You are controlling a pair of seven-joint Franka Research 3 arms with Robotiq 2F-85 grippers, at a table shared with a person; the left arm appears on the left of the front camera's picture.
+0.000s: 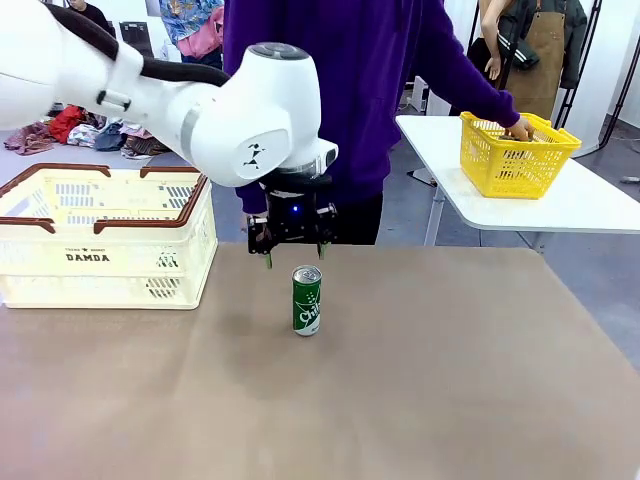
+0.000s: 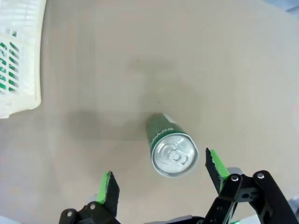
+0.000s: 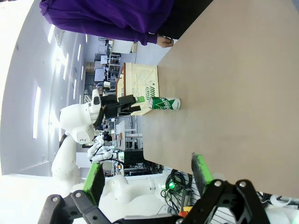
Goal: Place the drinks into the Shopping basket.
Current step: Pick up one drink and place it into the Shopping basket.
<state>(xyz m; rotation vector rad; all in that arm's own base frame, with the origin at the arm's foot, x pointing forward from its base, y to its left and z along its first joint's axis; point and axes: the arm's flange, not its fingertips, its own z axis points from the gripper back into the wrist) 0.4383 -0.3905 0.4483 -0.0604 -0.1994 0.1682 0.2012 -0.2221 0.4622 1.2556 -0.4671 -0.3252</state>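
While it stands upright, long axis vertical and silver pull-tab end up, the single green can [image 1: 307, 300] sits near the middle of the brown table [image 1: 450, 380]. The left hand [image 1: 296, 258] hangs just above it, fingers spread wide, touching nothing. One Shopping basket [image 1: 105, 240] rests at the table's far left, apart from the can, with bare table between them. The right hand [image 3: 147, 169] is spread wide too, holding nothing. On a white side table [image 1: 580, 205] at the far right stands one yellow basket [image 1: 515, 155], a person's hand [image 1: 520, 128] at its rim.
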